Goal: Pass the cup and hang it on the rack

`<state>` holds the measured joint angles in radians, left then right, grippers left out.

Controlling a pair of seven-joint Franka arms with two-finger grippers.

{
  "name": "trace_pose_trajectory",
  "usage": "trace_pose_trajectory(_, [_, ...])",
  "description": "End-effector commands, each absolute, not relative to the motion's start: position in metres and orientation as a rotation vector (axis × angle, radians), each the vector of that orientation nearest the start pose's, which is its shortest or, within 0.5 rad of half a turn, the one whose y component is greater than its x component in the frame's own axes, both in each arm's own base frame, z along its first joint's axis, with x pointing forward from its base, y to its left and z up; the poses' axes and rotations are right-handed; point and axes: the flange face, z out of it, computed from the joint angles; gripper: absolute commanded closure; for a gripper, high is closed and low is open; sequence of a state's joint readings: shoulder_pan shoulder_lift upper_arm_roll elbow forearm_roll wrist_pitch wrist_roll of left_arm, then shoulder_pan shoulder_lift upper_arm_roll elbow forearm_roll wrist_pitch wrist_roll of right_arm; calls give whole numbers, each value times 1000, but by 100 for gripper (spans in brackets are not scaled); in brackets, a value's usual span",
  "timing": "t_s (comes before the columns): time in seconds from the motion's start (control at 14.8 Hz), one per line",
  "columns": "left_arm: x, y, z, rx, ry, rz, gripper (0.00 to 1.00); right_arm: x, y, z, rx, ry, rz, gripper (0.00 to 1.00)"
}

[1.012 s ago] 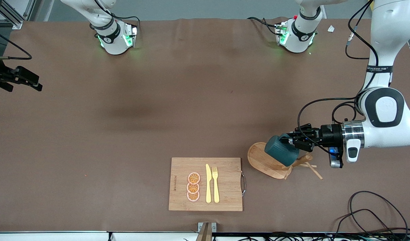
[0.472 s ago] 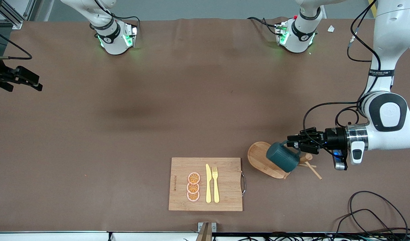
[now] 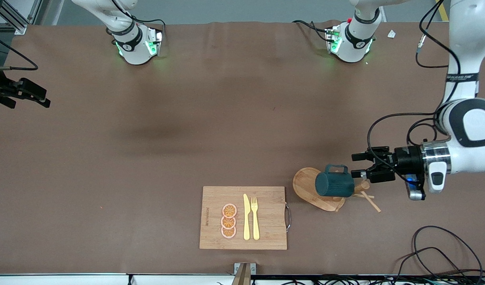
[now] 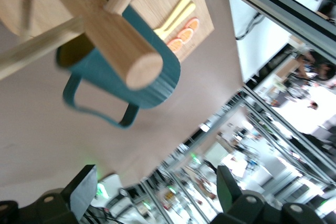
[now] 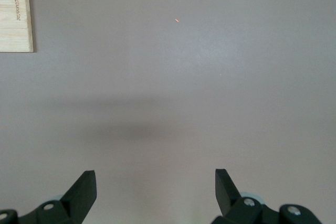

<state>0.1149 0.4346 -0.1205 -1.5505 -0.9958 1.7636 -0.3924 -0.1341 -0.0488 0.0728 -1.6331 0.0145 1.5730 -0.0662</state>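
The dark teal cup [image 3: 334,185] lies on its side on the wooden rack [image 3: 307,185], against the post, with its handle pointing up. In the left wrist view the cup [image 4: 157,85] sits by the post [image 4: 105,30]; its handle loop is empty and a peg runs by its yellow mouth. My left gripper [image 3: 355,165] is open and empty, just off the cup's handle toward the left arm's end; it also shows in the left wrist view [image 4: 155,177]. My right gripper [image 3: 44,99] waits, open and empty, high at the right arm's end [image 5: 155,179].
A bamboo cutting board [image 3: 266,233] lies near the front edge beside the rack, with three orange slices [image 3: 229,221], a yellow knife [image 3: 246,217] and fork [image 3: 255,217]. Loose black cables [image 3: 444,253] lie at the near corner on the left arm's end.
My left gripper opened, let go of the cup and drew back toward the left arm's end. The cup settled lower on the rack. The right arm has not moved.
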Motion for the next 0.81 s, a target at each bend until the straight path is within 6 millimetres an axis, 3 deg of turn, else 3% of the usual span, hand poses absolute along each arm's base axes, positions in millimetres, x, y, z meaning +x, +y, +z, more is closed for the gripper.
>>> trace_pose_trajectory(0.0, [657, -58, 468, 2173, 741, -383, 0, 532, -27, 628, -3127, 7, 13, 0])
trace_pose_trajectory(0.27, [640, -58, 511, 2478, 634, -245, 0, 532, -27, 628, -3127, 7, 13, 0])
trace_pose_trajectory(0.54, [614, -83, 554, 2821, 392, -84, 0, 532, -27, 627, -3127, 5, 21, 0])
trace_pose_trajectory(0.74, [595, -85, 578, 2988, 238, -31, 0, 532, -27, 628, -3127, 10, 18, 0])
